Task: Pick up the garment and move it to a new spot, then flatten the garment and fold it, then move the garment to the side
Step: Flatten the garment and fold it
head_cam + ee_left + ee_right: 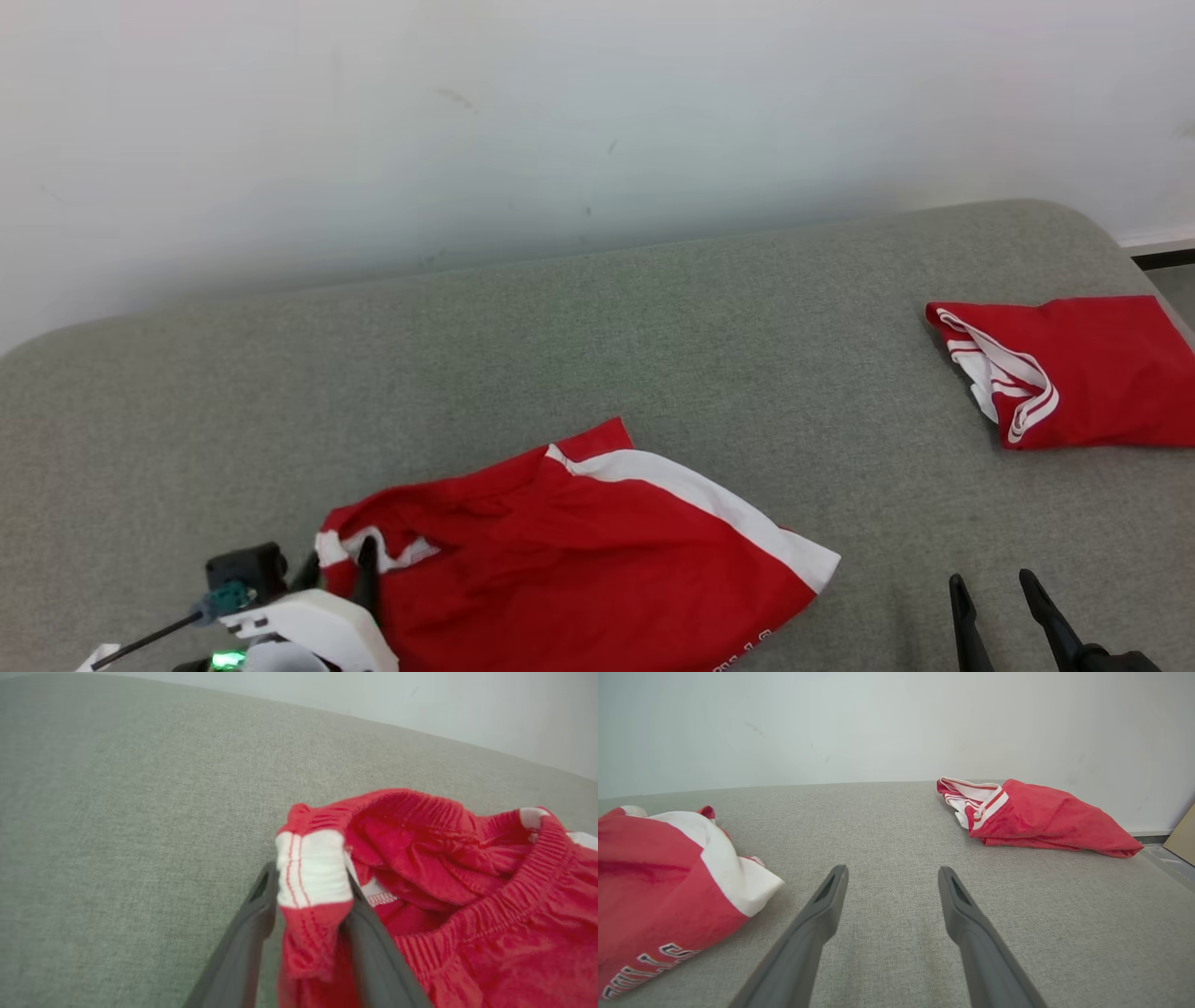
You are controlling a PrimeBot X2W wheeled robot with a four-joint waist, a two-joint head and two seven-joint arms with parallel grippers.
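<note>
Lying crumpled at the near left of the grey fabric-covered surface [653, 355], the red garment [579, 551] looks like a pair of sports shorts. A broad white stripe [709, 499] runs down one side, and white-outlined lettering [640, 961] sits near the hem. Its elastic waistband [514, 882] is gathered open at the garment's left end, with the rest spreading to the right in loose wrinkles, not flattened.

The left gripper [336, 565] is at that waistband end. In the left wrist view its fingers [261, 905] stand partly apart with a bunched fold of the waistband, red with a white patch, raised between them and touching both. Whether they press the fold or merely flank it, I cannot tell.

The right gripper [990, 583] is at the near right, well apart from the garment, its fingers [822, 914] spread wide with nothing between them and bare grey fabric beneath.

A second red garment [1092, 373] with white-and-red striped trim lies folded at the far right of the surface, close to its edge and well apart from the first. A plain pale wall [560, 121] rises behind the surface.
</note>
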